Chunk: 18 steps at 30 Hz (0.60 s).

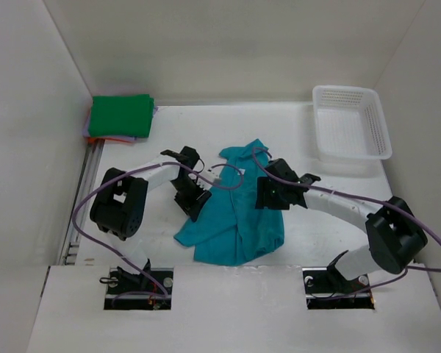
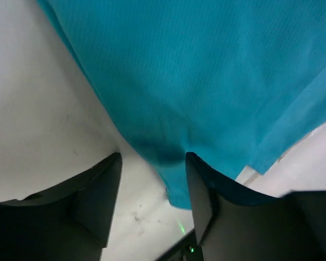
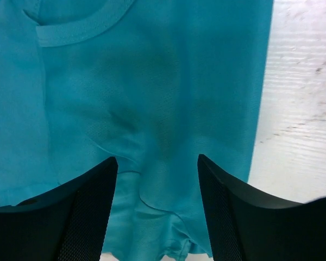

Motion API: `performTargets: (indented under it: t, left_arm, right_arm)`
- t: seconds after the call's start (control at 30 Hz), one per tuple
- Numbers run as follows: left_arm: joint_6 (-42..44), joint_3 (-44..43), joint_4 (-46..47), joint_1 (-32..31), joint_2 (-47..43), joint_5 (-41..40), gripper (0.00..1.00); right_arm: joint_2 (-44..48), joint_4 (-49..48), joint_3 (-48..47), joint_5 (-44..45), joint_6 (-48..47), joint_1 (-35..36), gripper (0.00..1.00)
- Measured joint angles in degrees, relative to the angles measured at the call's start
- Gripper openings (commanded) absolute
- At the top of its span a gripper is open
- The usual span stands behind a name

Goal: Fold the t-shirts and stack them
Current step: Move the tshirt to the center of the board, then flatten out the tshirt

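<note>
The teal blue t-shirt (image 1: 235, 217) lies crumpled and unfolded at the table's middle. My left gripper (image 1: 196, 200) is at its left edge. In the left wrist view (image 2: 153, 185) the jaws are open, and the shirt's edge (image 2: 206, 81) hangs between them against the right finger. My right gripper (image 1: 268, 193) is over the shirt's right part. It is open (image 3: 157, 187) just above the cloth (image 3: 152, 81), below the collar (image 3: 81, 32). The green t-shirt (image 1: 121, 115) lies folded at the back left on top of a stack. Lavender (image 1: 86, 125) and orange (image 1: 95, 139) edges show under it.
A white mesh basket (image 1: 350, 121) stands at the back right. White walls close in the table on three sides. A metal rail (image 1: 81, 198) runs along the left edge. Cables loop off both arms.
</note>
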<state>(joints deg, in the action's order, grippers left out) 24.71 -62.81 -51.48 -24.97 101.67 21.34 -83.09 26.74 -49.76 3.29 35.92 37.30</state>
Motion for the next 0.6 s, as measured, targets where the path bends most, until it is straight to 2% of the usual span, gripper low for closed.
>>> performTargets:
  t: [0.07,0.13,0.17,0.23,0.27,0.3,0.43,0.57,0.6]
  left_arm:
    - [-1.14,-0.15,0.68,-0.37,0.79,1.64,0.19]
    - [-1.92,-0.39,1.18,-0.85,2.21,3.37,0.09]
    - [-2.29,-0.42,1.25,-0.83,2.67,4.15,0.03]
    - [-3.28,-0.31,1.29,-0.46,3.15,5.57,0.0]
    - [-3.65,-0.2,1.29,0.02,3.17,6.12,0.0]
    - [-3.89,-0.11,1.38,0.61,3.17,6.43,0.0]
    - [-5.09,-0.13,1.66,5.22,3.17,5.81,0.0]
    - [-5.57,-2.99,3.23,13.09,3.17,-0.26,0.0]
    - [-5.53,-3.93,4.46,14.73,3.17,-2.1,0.03]
  right_arm:
    - [-0.72,-0.68,0.66,-0.39,1.2,0.39,0.65]
    - [-2.4,-1.51,1.25,-0.74,2.16,0.57,0.55]
    - [-3.58,-1.92,1.53,-0.9,2.54,0.57,0.4]
    - [-5.81,-2.36,1.73,-1.31,3.32,0.55,0.17]
    - [-6.12,-3.3,1.73,-1.44,3.72,0.5,0.07]
    - [-6.54,-3.72,1.77,-1.64,4.2,0.5,0.02]
    - [-5.4,-4.96,3.45,-2.86,5.68,-1.84,0.0]
    - [0.74,-4.15,8.63,-3.32,5.95,-10.62,0.0]
    - [2.47,-3.48,9.62,-3.32,5.99,-12.92,0.02]
